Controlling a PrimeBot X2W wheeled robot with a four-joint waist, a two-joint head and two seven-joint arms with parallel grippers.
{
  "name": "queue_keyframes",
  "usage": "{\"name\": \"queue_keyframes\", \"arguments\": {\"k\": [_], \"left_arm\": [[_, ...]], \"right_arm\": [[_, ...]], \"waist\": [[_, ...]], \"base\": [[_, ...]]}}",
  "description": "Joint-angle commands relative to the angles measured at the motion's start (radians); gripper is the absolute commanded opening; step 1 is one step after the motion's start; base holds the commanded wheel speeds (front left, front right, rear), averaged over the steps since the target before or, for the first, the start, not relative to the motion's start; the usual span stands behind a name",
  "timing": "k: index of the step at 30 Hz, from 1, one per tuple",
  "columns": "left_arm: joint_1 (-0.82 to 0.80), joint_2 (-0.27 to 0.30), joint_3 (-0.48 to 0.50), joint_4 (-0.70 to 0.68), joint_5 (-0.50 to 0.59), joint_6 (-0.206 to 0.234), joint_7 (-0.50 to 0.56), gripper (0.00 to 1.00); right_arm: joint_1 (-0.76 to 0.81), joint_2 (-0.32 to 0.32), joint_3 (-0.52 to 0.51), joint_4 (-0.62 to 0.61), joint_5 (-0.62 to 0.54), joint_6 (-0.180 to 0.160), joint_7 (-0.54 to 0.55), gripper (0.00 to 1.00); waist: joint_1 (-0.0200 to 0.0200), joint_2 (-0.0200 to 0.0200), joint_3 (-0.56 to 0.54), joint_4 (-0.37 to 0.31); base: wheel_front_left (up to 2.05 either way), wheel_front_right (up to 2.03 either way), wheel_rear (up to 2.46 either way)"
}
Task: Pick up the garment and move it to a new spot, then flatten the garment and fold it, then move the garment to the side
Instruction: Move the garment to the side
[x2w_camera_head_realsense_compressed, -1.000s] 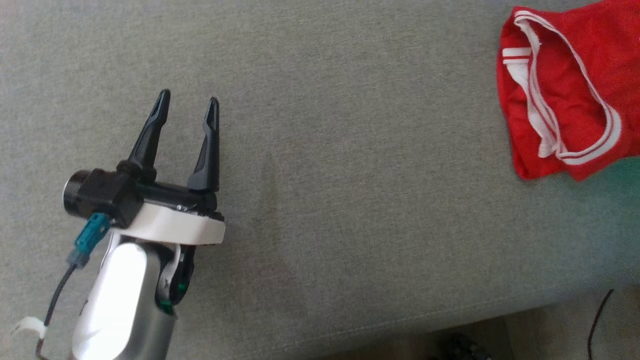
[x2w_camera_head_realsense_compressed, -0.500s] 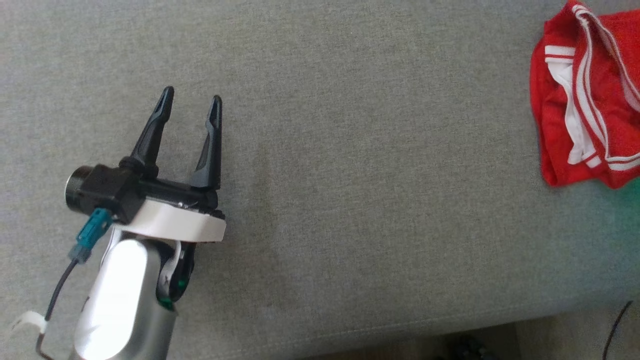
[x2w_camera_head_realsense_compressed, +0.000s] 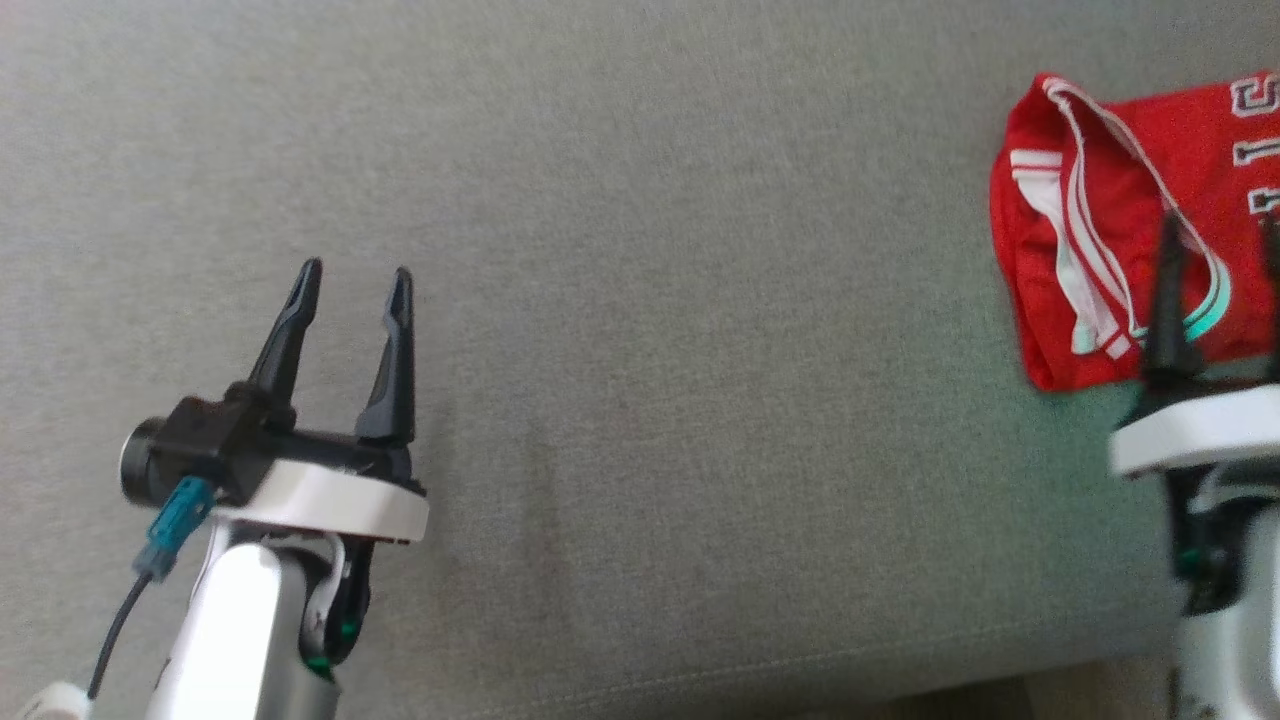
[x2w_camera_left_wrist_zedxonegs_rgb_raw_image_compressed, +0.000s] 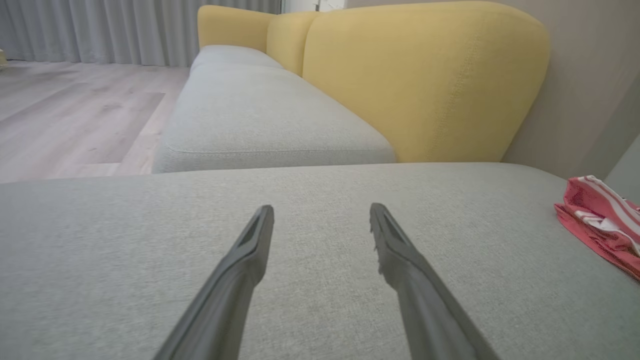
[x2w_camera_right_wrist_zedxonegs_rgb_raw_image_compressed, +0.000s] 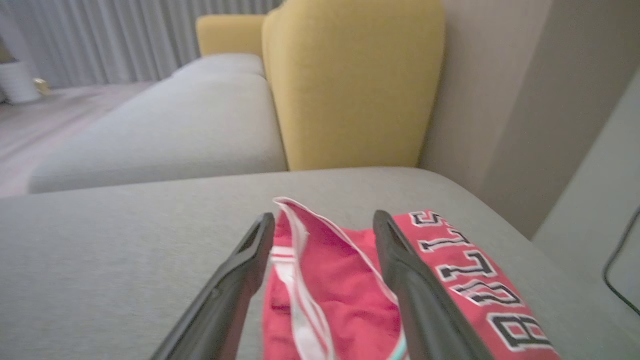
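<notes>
The garment (x2w_camera_head_realsense_compressed: 1090, 260) is a red jersey with white trim and black-and-white lettering, lying folded on the grey sofa seat (x2w_camera_head_realsense_compressed: 700, 350) at the far right of the head view. My right gripper (x2w_camera_head_realsense_compressed: 1218, 228) is open, its two dark fingers reaching over the jersey's near edge. In the right wrist view the right gripper (x2w_camera_right_wrist_zedxonegs_rgb_raw_image_compressed: 322, 216) frames the garment (x2w_camera_right_wrist_zedxonegs_rgb_raw_image_compressed: 350, 285), with nothing gripped. My left gripper (x2w_camera_head_realsense_compressed: 352, 275) stands open over bare cushion at the lower left. In the left wrist view the left gripper (x2w_camera_left_wrist_zedxonegs_rgb_raw_image_compressed: 321, 209) is wide apart, with the garment (x2w_camera_left_wrist_zedxonegs_rgb_raw_image_compressed: 600, 220) far to the right.
A yellow backrest (x2w_camera_left_wrist_zedxonegs_rgb_raw_image_compressed: 420, 80) rises behind the seat, with another grey cushion (x2w_camera_left_wrist_zedxonegs_rgb_raw_image_compressed: 260, 115) beyond it. Wooden floor (x2w_camera_left_wrist_zedxonegs_rgb_raw_image_compressed: 65, 120) and grey curtains (x2w_camera_left_wrist_zedxonegs_rgb_raw_image_compressed: 90, 30) lie to the left. The seat's front edge (x2w_camera_head_realsense_compressed: 700, 690) runs along the bottom of the head view.
The head view has shifted, so the camera moved. My right gripper has come into the picture at the right edge, over the garment's near side. The left gripper stays open.
</notes>
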Motion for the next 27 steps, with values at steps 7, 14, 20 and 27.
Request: {"name": "queue_keyframes", "arguments": {"k": [7, 14, 20, 27], "left_arm": [[0.041, 0.004, 0.066, -0.030, -0.010, 0.018, -0.005, 1.00], [0.123, 0.011, 0.085, -0.020, 0.000, 0.040, -0.005, 1.00], [0.185, 0.021, 0.085, -0.016, 0.002, 0.047, -0.005, 1.00], [0.225, 0.025, 0.074, -0.006, 0.006, 0.054, -0.001, 1.00]], "right_arm": [[0.024, 0.015, 0.191, -0.015, 0.062, 0.007, -0.127, 1.00], [0.078, 0.017, 0.262, 0.031, 0.076, 0.007, -0.161, 1.00], [0.145, 0.017, 0.269, 0.033, 0.062, 0.007, -0.157, 1.00], [0.206, 0.017, 0.256, 0.009, 0.051, 0.007, -0.137, 1.00]], "waist": [[0.0001, 0.0000, -0.111, 0.086], [0.0001, 0.0000, -0.192, 0.140], [0.0001, 0.0000, -0.251, 0.149], [0.0001, 0.0000, -0.303, 0.153]], "base": [[0.00, 0.00, 0.00], [0.00, 0.00, 0.00], [0.00, 0.00, 0.00], [0.00, 0.00, 0.00]]}}
